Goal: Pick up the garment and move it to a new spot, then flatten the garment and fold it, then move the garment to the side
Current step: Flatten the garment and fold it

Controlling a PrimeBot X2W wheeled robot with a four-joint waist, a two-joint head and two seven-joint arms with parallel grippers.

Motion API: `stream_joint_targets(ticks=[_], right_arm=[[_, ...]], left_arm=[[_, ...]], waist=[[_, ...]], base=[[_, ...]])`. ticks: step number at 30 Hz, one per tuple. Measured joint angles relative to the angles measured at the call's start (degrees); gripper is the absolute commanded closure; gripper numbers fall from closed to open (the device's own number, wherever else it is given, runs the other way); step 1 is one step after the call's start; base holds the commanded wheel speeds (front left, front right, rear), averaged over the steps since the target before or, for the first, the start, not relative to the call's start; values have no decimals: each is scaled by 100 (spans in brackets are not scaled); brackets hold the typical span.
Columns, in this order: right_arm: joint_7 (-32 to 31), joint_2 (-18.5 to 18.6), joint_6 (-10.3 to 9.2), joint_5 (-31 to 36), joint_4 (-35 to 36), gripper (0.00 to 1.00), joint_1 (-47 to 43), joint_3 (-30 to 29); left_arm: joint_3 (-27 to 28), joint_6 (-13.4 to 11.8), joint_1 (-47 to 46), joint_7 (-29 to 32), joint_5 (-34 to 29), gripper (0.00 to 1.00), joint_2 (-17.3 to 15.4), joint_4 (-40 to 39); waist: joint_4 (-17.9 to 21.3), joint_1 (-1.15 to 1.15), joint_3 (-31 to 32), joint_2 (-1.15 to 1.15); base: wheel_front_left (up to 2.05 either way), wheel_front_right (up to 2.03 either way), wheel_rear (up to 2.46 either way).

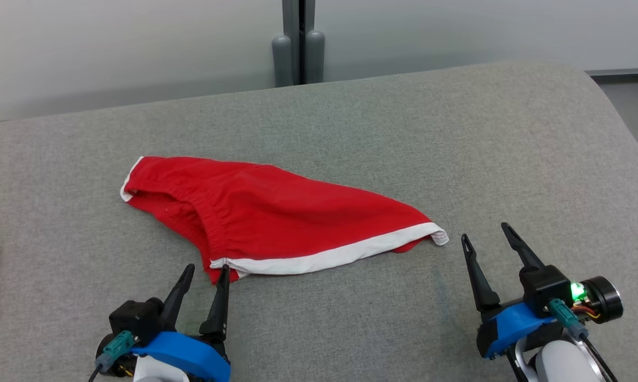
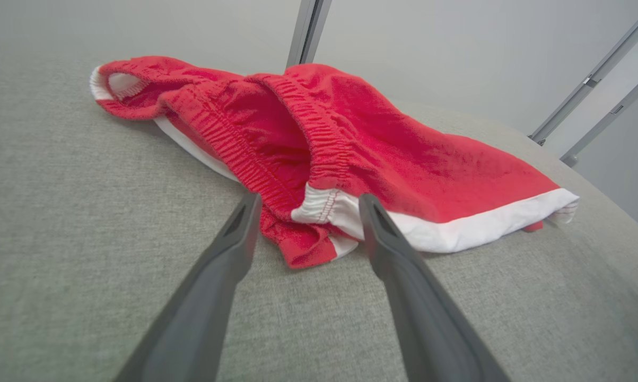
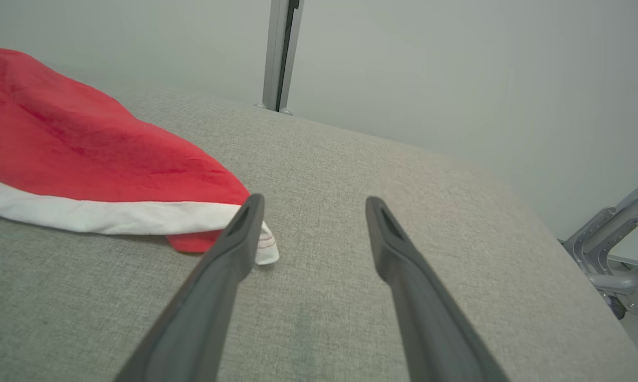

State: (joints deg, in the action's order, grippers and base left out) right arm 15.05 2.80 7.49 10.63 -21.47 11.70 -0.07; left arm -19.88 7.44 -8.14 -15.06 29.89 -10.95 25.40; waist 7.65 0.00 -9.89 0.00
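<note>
Two empty grippers spread their fingers, the left gripper [image 1: 207, 268] astride a corner of the red garment [image 1: 276, 217], the right gripper [image 1: 484, 231] just beside its white-hemmed end, on a grey fabric surface [image 1: 350, 132] backed by pale walls [image 1: 112, 48] and perhaps a grey post [image 1: 297, 48].

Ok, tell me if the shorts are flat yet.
Not flat: the shorts lie rumpled on the cushion, waistband gaping open, one corner doubled under.
</note>
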Motion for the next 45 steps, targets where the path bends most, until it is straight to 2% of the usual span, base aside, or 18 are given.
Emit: stream_joint_targets(ticks=[7, 8, 9, 10, 15, 23, 27, 28, 29, 33, 37, 40, 45], right_arm=[[1, -2, 0, -369, 181, 0, -25, 230], [0, -3, 0, -393, 188, 0, -26, 241], [0, -1, 0, -416, 189, 0, -28, 250], [0, -1, 0, -434, 187, 0, -30, 264], [0, 0, 0, -548, 108, 0, -72, 272], [0, -5, 0, -855, -99, 0, -237, 250], [0, -2, 0, -978, -192, 0, -293, 261], [0, -3, 0, -1031, -191, 0, -303, 282], [0, -3, 0, -1137, -179, 0, -341, 319], [0, -5, 0, -1422, -13, 0, -407, 253], [0, -4, 0, -1589, 186, 0, -539, 197], [1, -1, 0, -1636, 115, 0, -658, 216], [0, -3, 0, -1655, -281, 0, -742, 396]], left_arm=[[-194, 0, -202, -1, 232, 0, -212, -62], [-226, 0, -219, 0, 275, 7, -230, -69], [-253, 0, -237, -1, 304, 41, -244, -70], [-294, 0, -250, -1, 344, 100, -261, -55], [-489, 0, -255, 0, 546, 100, -274, -37], [-242, 0, 66, -1, 534, 100, -177, -232], [-82, 0, 240, 0, 381, 98, -105, 19], [-52, 0, 281, -1, 333, 55, -87, 116], [-43, 0, 316, 0, 201, 0, -44, 310], [468, 0, 321, 0, -199, 0, 67, 309], [1095, -94, 489, -1, -978, 0, 205, -33], [1413, -185, 726, -1, -1433, 0, 358, -177], [1704, -143, 904, -1, -1793, 0, 552, -181]], waist=[[151, 1, -261, 1], [158, 1, -279, 1], [159, 1, -289, 1], [158, 1, -294, 1], [25, 1, -216, 2], [-388, 0, 152, 1], [-519, -1, 344, 0], [-537, -1, 386, 0], [-563, 0, 464, 1], [-594, -1, 621, 1], [-579, -1, 779, 0], [-537, -1, 865, 0], [-532, -1, 899, 0]], base=[[0, 0, 0], [0, 0, 0], [0, 0, 0], [0, 0, 0], [0, 0, 0], [0, 0, 0], [0, 0, 0], [0, 0, 0], [0, 0, 0], [0, 0, 0], [0, 0, 0], [0, 0, 0], [0, 0, 0]])
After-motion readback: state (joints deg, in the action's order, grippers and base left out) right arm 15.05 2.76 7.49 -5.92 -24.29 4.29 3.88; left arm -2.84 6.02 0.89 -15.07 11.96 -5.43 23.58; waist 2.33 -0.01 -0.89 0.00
